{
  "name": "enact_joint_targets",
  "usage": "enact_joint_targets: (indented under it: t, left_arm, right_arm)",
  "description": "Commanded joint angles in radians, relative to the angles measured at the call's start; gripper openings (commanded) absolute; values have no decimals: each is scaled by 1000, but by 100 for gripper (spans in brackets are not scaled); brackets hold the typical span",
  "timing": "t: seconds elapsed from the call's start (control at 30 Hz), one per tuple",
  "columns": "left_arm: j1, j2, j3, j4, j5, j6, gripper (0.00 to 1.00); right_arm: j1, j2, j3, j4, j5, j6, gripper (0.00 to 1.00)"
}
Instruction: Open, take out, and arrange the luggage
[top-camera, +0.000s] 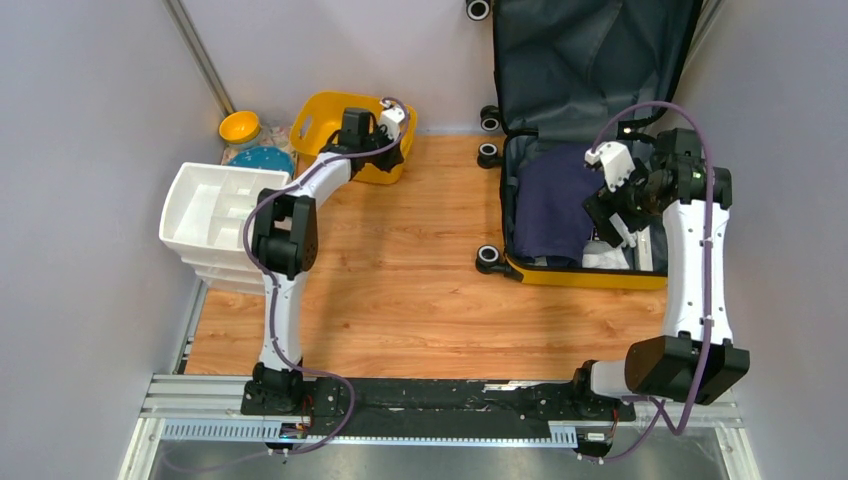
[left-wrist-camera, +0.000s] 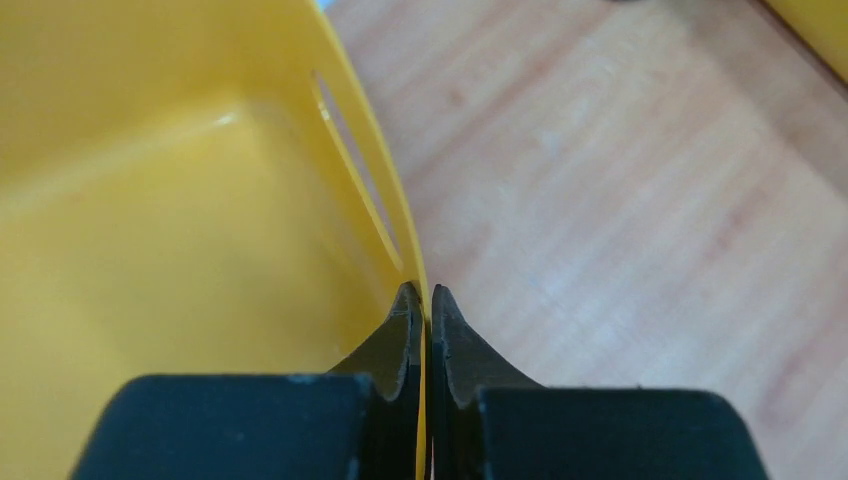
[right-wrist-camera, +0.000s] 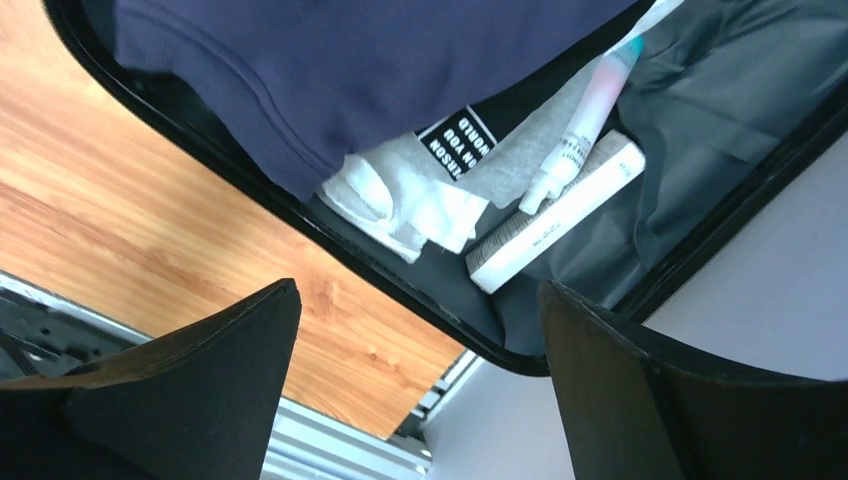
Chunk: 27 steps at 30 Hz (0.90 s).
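The luggage (top-camera: 590, 275) lies open at the back right, its lid with dark grey lining (top-camera: 590, 60) propped against the wall. Inside are a navy garment (top-camera: 550, 205), white cloth and small items. My right gripper (top-camera: 612, 218) hovers open and empty over the suitcase's near right part. The right wrist view shows the gripper (right-wrist-camera: 418, 290) above the suitcase rim (right-wrist-camera: 400, 270), the navy garment (right-wrist-camera: 350, 70), white cloth (right-wrist-camera: 400, 200), a tube (right-wrist-camera: 590, 110) and a white box (right-wrist-camera: 555, 225). My left gripper (top-camera: 385, 150) (left-wrist-camera: 425, 295) is shut on the wall of the plain yellow tub (top-camera: 320, 115) (left-wrist-camera: 180, 220).
A white compartmented organiser (top-camera: 215, 205) stands at the table's left edge. A small yellow bowl (top-camera: 240, 127) and a blue round thing (top-camera: 265, 160) sit behind it. The wooden tabletop (top-camera: 400, 290) lies between the arms. Grey walls close in on both sides.
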Motion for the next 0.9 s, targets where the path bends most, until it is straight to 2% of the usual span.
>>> enact_joint_targets:
  t: [0.0,0.07,0.17,0.27,0.3,0.4,0.5,0.67,0.87]
  left_arm:
    - [-6,-175,-170,-66,247,50,0]
    - [-21,-229,-223,-121,343,104,0]
    - [-55,-330,-310,-267,442,271,0]
    - [-93,-445,-424,-432,499,496,0]
    - [-104,-498,-477,-481,512,626,0]
    - [-127,-589,-566,-646,537,785,0]
    - [-142,-663,-660,-733,539,828,0]
    - [-175,-770,-795,-718,513,848,0]
    - [-181,-830,-867,-776,500,1015,0]
  right_arm:
    - [2,-17,79,-123,-96,140,93]
    - [2,-5,94,-111,-116,166,93]
    - [2,29,127,-86,-146,228,93]
    - [2,64,156,-66,-175,287,93]
    - [2,79,160,-56,-179,304,93]
    - [2,102,180,-40,-196,353,93]
    - [1,122,186,-19,-186,416,93]
    - [-24,149,164,13,-207,559,90]
    - [-28,150,133,24,-287,611,87]
